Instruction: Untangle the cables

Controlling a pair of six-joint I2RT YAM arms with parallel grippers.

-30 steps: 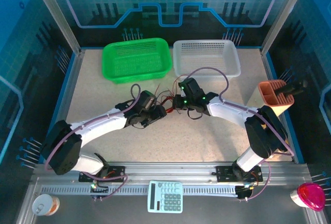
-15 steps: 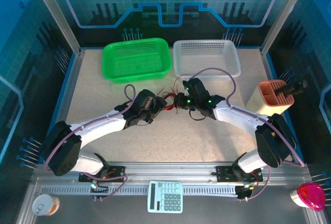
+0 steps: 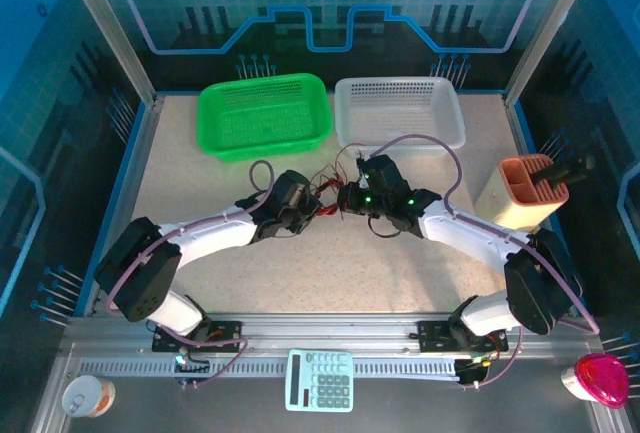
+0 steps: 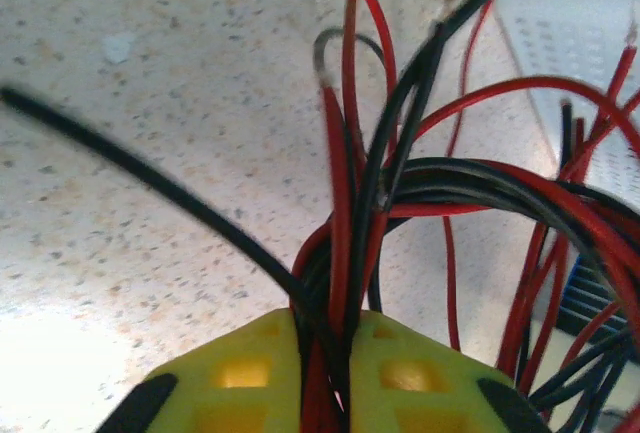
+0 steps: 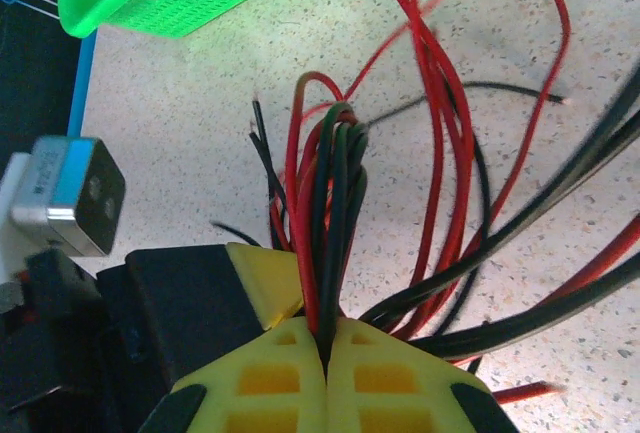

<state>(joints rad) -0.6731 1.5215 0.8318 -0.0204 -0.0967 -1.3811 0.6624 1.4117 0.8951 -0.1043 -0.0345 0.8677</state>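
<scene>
Red and black cables [image 3: 328,196] bunch between the two arms over the middle of the speckled bench [image 3: 190,178]. They appear light, limp and slick, likely to snag on each other rather than resist. A hold near a single strand's free end would probably serve best. The left fingers [image 4: 240,373] pinch one sheaf of thin looping strands. The right fingers [image 5: 270,378] clamp another.
</scene>
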